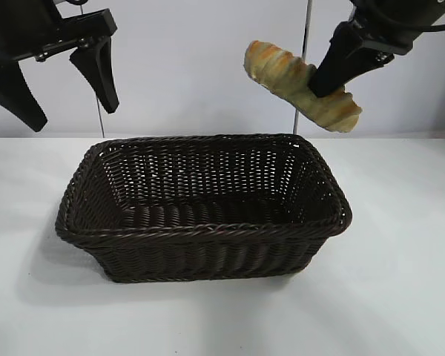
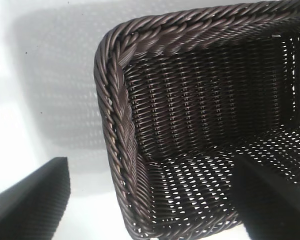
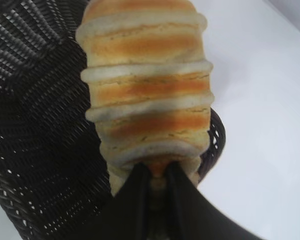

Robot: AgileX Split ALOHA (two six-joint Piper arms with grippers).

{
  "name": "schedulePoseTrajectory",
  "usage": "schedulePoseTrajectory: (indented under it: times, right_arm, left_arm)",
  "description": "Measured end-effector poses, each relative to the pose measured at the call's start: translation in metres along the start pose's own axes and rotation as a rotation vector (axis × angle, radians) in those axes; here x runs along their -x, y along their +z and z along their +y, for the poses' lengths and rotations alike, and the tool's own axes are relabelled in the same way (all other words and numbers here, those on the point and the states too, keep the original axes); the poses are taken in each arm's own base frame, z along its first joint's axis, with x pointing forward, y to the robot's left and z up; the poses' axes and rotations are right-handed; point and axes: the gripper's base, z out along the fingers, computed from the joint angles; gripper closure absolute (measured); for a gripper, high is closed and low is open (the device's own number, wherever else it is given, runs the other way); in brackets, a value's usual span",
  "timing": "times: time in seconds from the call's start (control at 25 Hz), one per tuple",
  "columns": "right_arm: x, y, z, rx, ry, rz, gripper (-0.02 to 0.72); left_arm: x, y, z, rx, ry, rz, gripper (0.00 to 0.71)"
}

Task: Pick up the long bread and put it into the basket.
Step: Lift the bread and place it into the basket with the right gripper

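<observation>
Right gripper (image 1: 328,85): clenching the long bread (image 1: 300,83), hanging tilted above the wicker basket's (image 1: 208,230) far right corner.
Left gripper (image 1: 67,85): fingers spread, hovering empty over its left end.

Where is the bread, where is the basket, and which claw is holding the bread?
long bread (image 1: 282,70), exterior view, on its ridged upper half.
basket (image 1: 208,231), exterior view, on its near braided rim.
right gripper (image 1: 328,83), exterior view, at the fingertips clamped on the loaf.

Robotics lab setup: bare white worktop (image 1: 400,297), plain grey backdrop wall (image 1: 193,67), two black arm-mounted pincers overhead.
</observation>
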Motion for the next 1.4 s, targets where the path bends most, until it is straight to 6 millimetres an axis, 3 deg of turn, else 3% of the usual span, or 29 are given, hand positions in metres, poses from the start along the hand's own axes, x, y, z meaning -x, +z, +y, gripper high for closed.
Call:
schedulePoseTrajectory:
  times: [0.24,0.72,1.28,1.4]
  right_arm:
    - [0.003,0.048,0.021,0.057,-0.047,0.05,0.638]
    - [-0.017,0.097,0.014,0.053,-0.002,0.113,0.638]
    - [-0.017,0.101,0.01,0.018,0.014,0.106,0.632]
    - [-0.017,0.101,0.01,0.02,0.013,0.107,0.533]
  left_arm:
    - [-0.001,0.0,0.0,0.0,0.0,0.008,0.079]
    - [-0.001,0.0,0.0,0.0,0.0,0.009,0.079]
    - [-0.001,0.0,0.0,0.0,0.0,0.009,0.079]
    - [-0.001,0.0,0.0,0.0,0.0,0.009,0.079]
